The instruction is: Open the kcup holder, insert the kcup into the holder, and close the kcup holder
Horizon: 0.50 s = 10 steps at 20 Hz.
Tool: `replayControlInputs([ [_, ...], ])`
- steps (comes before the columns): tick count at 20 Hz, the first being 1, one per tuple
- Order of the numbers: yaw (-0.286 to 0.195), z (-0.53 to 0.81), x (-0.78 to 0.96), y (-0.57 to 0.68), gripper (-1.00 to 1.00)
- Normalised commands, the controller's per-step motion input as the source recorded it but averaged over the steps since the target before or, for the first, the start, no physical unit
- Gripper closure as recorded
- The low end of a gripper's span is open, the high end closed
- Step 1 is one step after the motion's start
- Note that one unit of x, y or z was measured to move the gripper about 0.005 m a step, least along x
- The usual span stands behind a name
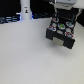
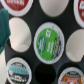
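hovering over kcup holder, kcup seated inside, hand blurred, grip state unclear

I seem to be working in a lab-style test space. A broad, plain white tabletop fills my exterior view, with a white bottle-like post standing against a dark backdrop.

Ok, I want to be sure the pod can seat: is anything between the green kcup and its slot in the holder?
Nothing visible. In the wrist view the kcup already appears to sit in a round slot of the kcup holder; neighbouring pods lie beside it, not over it.
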Motion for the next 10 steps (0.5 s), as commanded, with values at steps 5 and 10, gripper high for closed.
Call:
replayControlInputs([
  [5,0.025,0.19,0.62,-0.38,-1.00],
  [10,0.014,0.07,0.68,-0.34,-1.00],
])
